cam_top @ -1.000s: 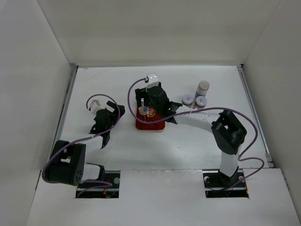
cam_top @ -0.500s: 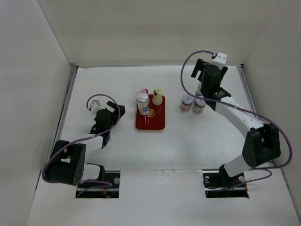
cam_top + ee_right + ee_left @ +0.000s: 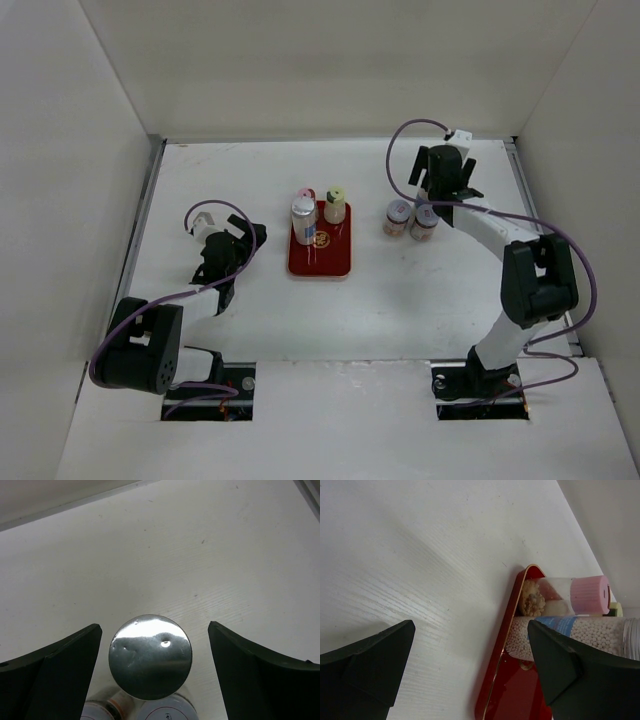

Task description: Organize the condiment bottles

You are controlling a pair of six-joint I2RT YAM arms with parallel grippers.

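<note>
Three condiment bottles stand on the red tray (image 3: 330,262): a pink-lidded one (image 3: 300,194), a silver-lidded one with white beads (image 3: 303,214) and a yellow-lidded one (image 3: 335,203). The left wrist view shows the pink-lidded bottle (image 3: 570,592) and the bead bottle (image 3: 580,632) on the tray (image 3: 495,690). My left gripper (image 3: 252,237) (image 3: 471,627) is open and empty, left of the tray. My right gripper (image 3: 437,190) (image 3: 155,626) is open at the back right. It hangs over a silver-lidded bottle (image 3: 150,656), and its fingers (image 3: 70,670) stand apart from the lid on either side.
Two shorter bottles (image 3: 397,215) (image 3: 424,222) stand just in front of the right gripper, and their lids (image 3: 167,711) show at the bottom of the right wrist view. White walls enclose the table on three sides.
My right arm swung from over the red tray to the back right, uncovering the tray's bottles, then drew in over the silver-lidded bottle. The left arm has not moved.
</note>
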